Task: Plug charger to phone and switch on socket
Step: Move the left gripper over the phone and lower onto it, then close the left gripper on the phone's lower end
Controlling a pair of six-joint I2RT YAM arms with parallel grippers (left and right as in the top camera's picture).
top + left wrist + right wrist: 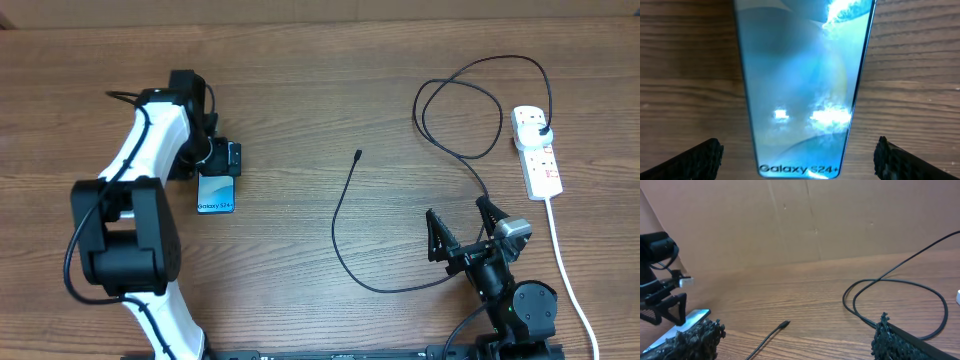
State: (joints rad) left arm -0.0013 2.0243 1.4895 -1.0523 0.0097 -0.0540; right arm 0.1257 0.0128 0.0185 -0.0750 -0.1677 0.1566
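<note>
Phone [800, 85] lit blue-teal, dark text | left jaws released | right jaws released

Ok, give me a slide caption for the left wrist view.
Open left gripper flanking the lit phone on the wooden table.

Dark lettering reading "Galaxy S24+" runs along one end of the phone's [802, 85] lit blue-teal screen; nothing else is legible.

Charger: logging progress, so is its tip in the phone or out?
Out. The charger tip lies free on the table, far from the phone.
</note>
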